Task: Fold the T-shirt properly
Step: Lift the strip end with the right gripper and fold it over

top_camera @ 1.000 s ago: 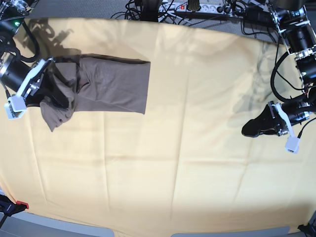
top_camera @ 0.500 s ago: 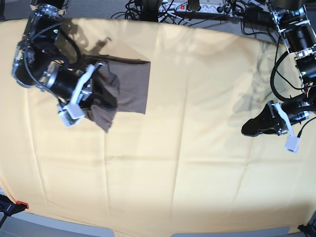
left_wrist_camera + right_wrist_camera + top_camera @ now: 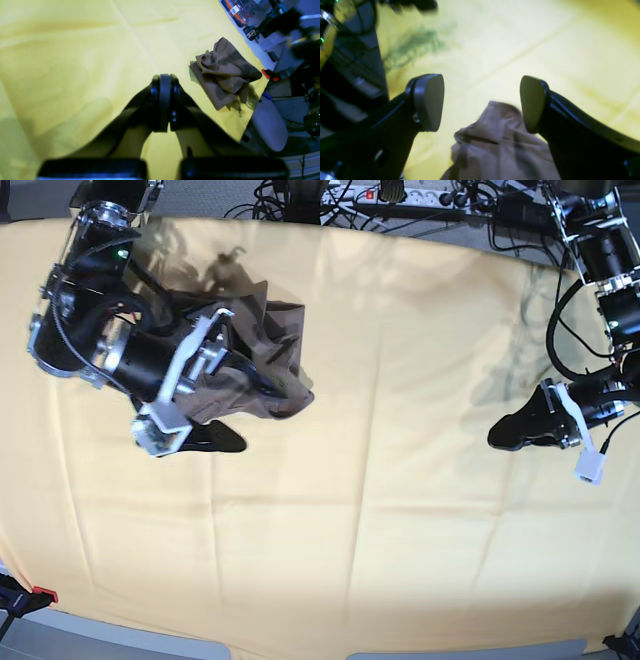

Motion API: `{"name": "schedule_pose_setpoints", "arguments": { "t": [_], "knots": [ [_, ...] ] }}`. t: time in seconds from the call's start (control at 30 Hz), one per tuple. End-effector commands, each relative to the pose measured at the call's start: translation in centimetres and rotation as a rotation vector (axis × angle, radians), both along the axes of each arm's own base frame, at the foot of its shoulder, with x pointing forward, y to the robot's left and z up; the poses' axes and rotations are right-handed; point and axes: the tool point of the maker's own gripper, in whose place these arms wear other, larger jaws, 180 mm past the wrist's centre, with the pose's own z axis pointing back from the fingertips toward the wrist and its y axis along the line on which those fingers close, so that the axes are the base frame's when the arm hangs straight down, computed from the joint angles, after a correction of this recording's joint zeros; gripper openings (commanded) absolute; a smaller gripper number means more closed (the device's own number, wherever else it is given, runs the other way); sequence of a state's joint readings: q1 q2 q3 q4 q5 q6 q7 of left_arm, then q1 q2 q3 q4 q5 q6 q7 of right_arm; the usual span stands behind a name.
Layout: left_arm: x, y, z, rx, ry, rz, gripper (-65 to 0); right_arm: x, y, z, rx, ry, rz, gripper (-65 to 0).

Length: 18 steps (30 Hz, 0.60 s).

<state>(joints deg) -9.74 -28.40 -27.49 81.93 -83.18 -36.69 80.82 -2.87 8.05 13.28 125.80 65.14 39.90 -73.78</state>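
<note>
Right hand (image 3: 480, 102): fingers spread wide, released, above bunched T-shirt (image 3: 270, 370), upper left. Left hand (image 3: 162, 100): clenched, empty, over worktop (image 3: 380, 510).

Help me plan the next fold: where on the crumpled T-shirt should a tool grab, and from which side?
Probably the raised fold of the T-shirt lying below the open right tool, taken from above. That ridge stands up off the yellow cloth, so fingers can close around it; the flatter parts offer no such edge.
</note>
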Motion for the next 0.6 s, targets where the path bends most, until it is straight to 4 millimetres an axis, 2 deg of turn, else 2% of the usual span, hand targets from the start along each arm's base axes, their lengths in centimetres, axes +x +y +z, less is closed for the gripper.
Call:
{"name": "schedule_pose_setpoints", "arguments": {
  "t": [0.0,0.1,0.23,0.37,0.57],
  "knots": [
    [0.5,0.3,1.8,-0.009,-0.056,0.001,-65.0,0.0,-0.9,1.3,-0.021,-0.053,-0.024,-16.8],
    [0.3,0.3,1.7,-0.001,-0.066,-0.008,-65.0,-0.5,-4.0,2.1,-0.062,-0.09,-0.129,-16.8],
    [0.3,0.3,1.7,-0.001,-0.066,-0.008,-65.0,-1.3,-7.2,0.1,-0.059,-0.015,-0.241,-16.8],
    [0.3,0.3,1.7,-0.004,-0.062,-0.006,-65.0,-1.2,-8.5,-3.3,0.018,0.11,-0.278,-16.8],
    [0.3,0.3,1.7,-0.003,-0.062,-0.005,-65.0,1.1,-9.6,-6.8,0.134,0.234,-0.311,-16.8]
  ]
}}
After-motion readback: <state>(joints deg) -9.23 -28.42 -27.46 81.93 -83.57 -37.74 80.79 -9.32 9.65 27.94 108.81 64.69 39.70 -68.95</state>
